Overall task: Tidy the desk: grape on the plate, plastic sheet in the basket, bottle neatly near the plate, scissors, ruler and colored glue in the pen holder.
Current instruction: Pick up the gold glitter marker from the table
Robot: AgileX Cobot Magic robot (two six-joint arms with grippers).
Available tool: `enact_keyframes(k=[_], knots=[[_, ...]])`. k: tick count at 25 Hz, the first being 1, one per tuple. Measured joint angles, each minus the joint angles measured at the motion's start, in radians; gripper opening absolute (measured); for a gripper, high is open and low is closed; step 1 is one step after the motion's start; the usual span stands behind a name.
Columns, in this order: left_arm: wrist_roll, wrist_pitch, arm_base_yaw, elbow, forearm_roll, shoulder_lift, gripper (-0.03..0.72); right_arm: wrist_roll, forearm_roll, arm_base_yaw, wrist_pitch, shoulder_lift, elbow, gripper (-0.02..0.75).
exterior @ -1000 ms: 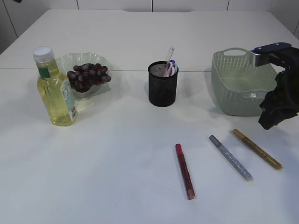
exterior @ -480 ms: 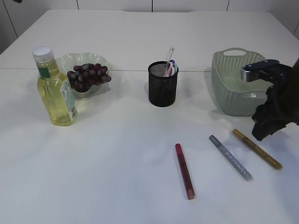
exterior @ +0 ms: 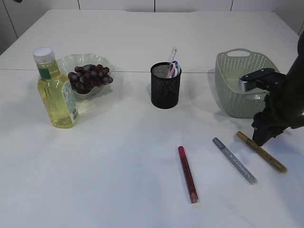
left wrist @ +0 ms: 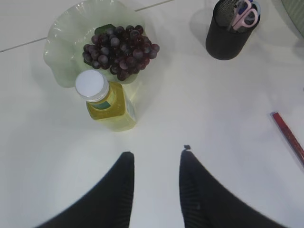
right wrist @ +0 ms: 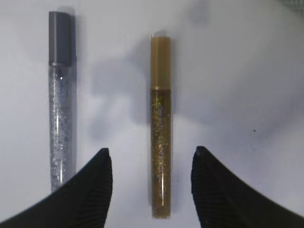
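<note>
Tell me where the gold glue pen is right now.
The gold glue pen lies flat on the table at the exterior view's right, in front of the basket, beside the silver glue pen, directly under the right gripper.

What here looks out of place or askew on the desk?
Three glue pens lie loose on the table rather than in the pen holder: red, silver, gold. The right hand is open over the gold one. Nothing looks spilled or damaged.
</note>
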Motion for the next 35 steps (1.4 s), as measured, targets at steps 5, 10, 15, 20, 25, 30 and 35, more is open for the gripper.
enact_keyframes(k=[5, 10, 15, 20, 25, 30, 35], knots=[[0.000, 0.000, 0.000, 0.000, 0.000, 0.000, 0.240, -0.002, 0.002, 0.000, -0.010, 0.046, -0.022, 0.429], [0.000, 0.000, 0.000, 0.000, 0.000, 0.000, 0.240, -0.002, 0.003, 0.000, -0.012, 0.071, -0.022, 0.429], [0.000, 0.000, 0.000, 0.000, 0.000, 0.000, 0.240, -0.002, 0.003, 0.000, -0.012, 0.093, -0.022, 0.430], [0.000, 0.000, 0.000, 0.000, 0.000, 0.000, 0.240, -0.002, 0.003, 0.000, -0.012, 0.110, -0.022, 0.430], [0.000, 0.000, 0.000, 0.000, 0.000, 0.000, 0.240, -0.002, 0.003, 0.000, -0.012, 0.115, -0.022, 0.430], [0.000, 0.000, 0.000, 0.000, 0.000, 0.000, 0.240, -0.002, 0.003, 0.000, -0.014, 0.115, -0.022, 0.430], [0.000, 0.000, 0.000, 0.000, 0.000, 0.000, 0.240, -0.002, 0.003, 0.000, -0.014, 0.121, -0.022, 0.430]])
